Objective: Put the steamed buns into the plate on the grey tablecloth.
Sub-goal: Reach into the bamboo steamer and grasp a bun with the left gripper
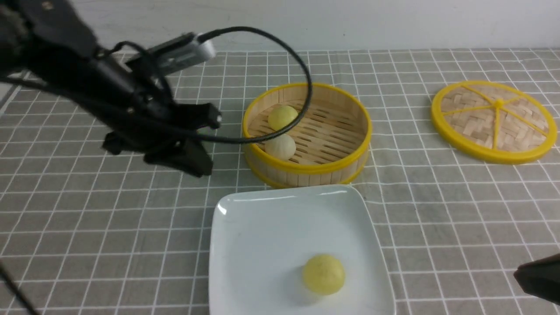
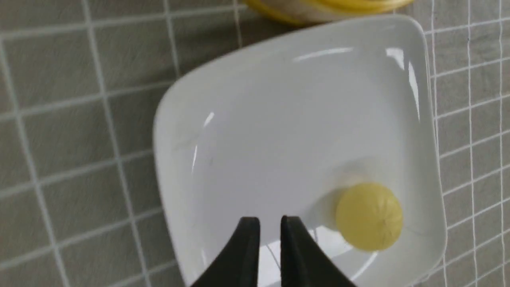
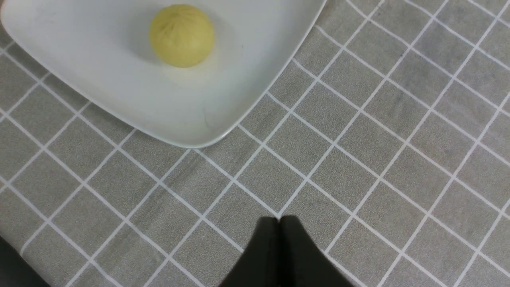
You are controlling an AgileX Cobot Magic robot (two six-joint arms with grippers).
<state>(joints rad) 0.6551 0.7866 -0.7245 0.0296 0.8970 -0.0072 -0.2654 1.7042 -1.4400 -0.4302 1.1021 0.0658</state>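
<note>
Tablecloth (image 1: 87, 227), grey, covers the table and carries the plate (image 1: 245, 245), one yellow steamed bun (image 1: 323, 274) already in it. Just behind the plate, the steamer (image 1: 332, 131) holds a second yellow bun (image 1: 282, 117) and an off-white bun (image 1: 281, 146). They look light, soft and squashable, so pinch gently across the middle. Left claw (image 2: 270, 227), beyond the plate's left, is slightly apart and empty; right claw (image 3: 280, 223) is together.

"What's on your front camera?"

"A lone bun (image 1: 323, 274) on the plate (image 1: 245, 245); a yellow bun (image 1: 282, 117) and an off-white bun (image 1: 280, 146) in the steamer (image 1: 345, 144) behind; my left claw (image 1: 199, 167) hangs left of that."
</note>
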